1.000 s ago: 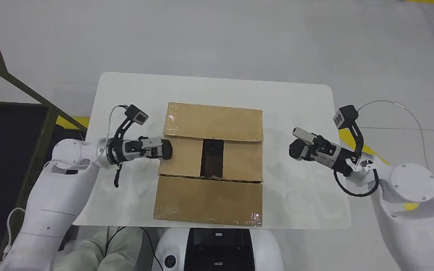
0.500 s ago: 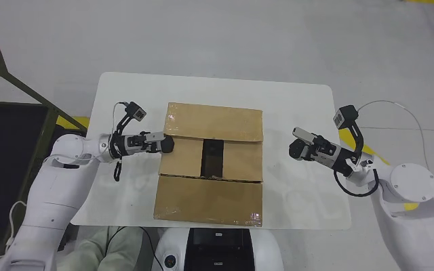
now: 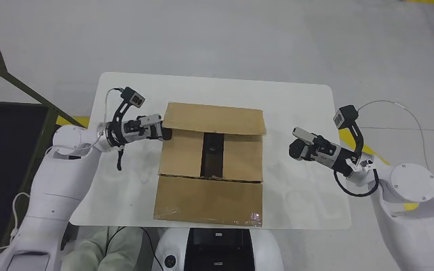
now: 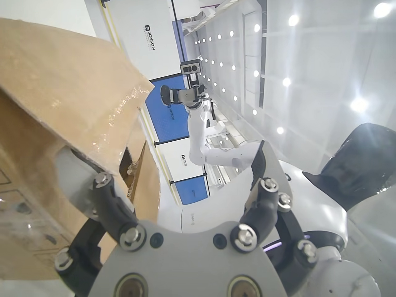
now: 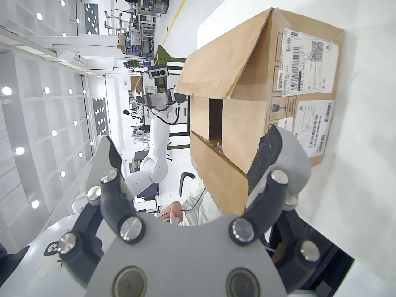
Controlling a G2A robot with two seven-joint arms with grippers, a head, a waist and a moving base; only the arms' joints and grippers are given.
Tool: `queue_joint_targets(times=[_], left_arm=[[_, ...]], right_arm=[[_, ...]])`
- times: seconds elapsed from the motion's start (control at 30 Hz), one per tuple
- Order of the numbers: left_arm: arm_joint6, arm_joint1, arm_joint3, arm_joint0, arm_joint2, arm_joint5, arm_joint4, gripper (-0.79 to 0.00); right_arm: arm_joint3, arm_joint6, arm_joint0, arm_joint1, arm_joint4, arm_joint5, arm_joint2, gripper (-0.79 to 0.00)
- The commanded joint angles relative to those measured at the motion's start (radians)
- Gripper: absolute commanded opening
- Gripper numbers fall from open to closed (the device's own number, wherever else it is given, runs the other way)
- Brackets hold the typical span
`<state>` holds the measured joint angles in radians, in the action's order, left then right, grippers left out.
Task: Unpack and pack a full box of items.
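- A cardboard box (image 3: 207,200) is pictured at the middle of the white bench (image 3: 298,196), with its near flap laid flat and a dark gap (image 3: 213,157) seen between the inner flaps.
- The far flap (image 3: 213,120) is tilted upward. At its left corner the left claw (image 3: 163,130) is spread wide, one finger (image 4: 66,162) tucked under the cardboard edge.
- The right claw (image 3: 296,148) is held wide above the bench, well apart from the box's right side.
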<state>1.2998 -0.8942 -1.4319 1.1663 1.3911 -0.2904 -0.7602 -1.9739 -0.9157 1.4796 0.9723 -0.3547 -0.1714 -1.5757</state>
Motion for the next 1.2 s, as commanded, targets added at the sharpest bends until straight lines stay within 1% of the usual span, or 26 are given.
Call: queue_joint_targets(times=[0.0, 0.17, 0.37, 0.53, 0.83, 1.0, 1.17], left_arm=[[-0.004, -0.002, -0.001, -0.009, -0.003, 0.006, -0.010, 0.000], [-0.023, -0.011, 0.006, -0.041, -0.024, 0.018, -0.026, 0.000], [-0.031, -0.025, 0.027, -0.100, -0.059, 0.031, -0.062, 0.000], [-0.040, -0.037, 0.061, -0.160, -0.081, 0.032, -0.080, 0.000], [-0.058, -0.064, 0.171, -0.292, -0.141, 0.029, -0.082, 0.000], [-0.076, -0.085, 0.248, -0.348, -0.194, 0.015, -0.077, 0.000], [-0.081, -0.110, 0.322, -0.406, -0.243, -0.017, -0.084, 0.000]], right_arm=[[0.000, 0.000, 0.000, 0.000, 0.000, 0.000, 0.000, 0.000], [0.000, 0.000, 0.000, 0.000, 0.000, 0.000, 0.000, 0.000], [0.000, 0.000, 0.000, 0.000, 0.000, 0.000, 0.000, 0.000], [0.000, 0.000, 0.000, 0.000, 0.000, 0.000, 0.000, 0.000], [0.000, 0.000, 0.000, 0.000, 0.000, 0.000, 0.000, 0.000], [0.000, 0.000, 0.000, 0.000, 0.000, 0.000, 0.000, 0.000], [0.000, 0.000, 0.000, 0.000, 0.000, 0.000, 0.000, 0.000]])
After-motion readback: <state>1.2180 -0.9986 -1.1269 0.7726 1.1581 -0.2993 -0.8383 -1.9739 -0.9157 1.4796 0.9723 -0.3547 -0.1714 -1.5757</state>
